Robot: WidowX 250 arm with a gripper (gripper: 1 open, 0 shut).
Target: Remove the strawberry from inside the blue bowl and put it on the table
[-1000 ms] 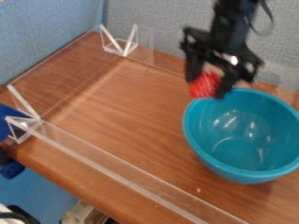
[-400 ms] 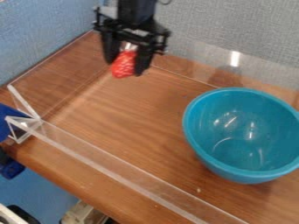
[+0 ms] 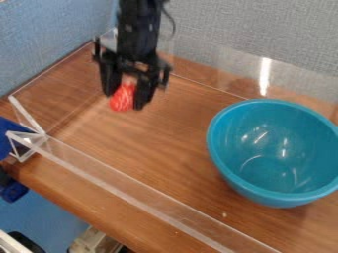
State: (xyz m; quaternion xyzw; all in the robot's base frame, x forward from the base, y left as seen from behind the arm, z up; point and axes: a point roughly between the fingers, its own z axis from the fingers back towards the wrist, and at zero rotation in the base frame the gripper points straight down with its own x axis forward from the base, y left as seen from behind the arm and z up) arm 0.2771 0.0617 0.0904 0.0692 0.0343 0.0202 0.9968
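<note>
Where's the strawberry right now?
In the camera view, the strawberry is upper left, held in the shut gripper above the table, well left of the blue bowl.

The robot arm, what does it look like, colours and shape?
The arm is black throughout, a slim column coming down from the top of the picture. It ends in a black gripper with two short dark jaws on a wider crossbar. No markings are legible, and a thin dark cable loops out on the right near the top.

One strawberry (image 3: 125,97) is in view, red and small. One blue bowl (image 3: 275,148) stands on the one wood-grain surface (image 3: 145,148). One robot arm (image 3: 137,30) shows, bearing one gripper (image 3: 128,91). Three clear acrylic walls (image 3: 119,188) edge the surface.
</note>
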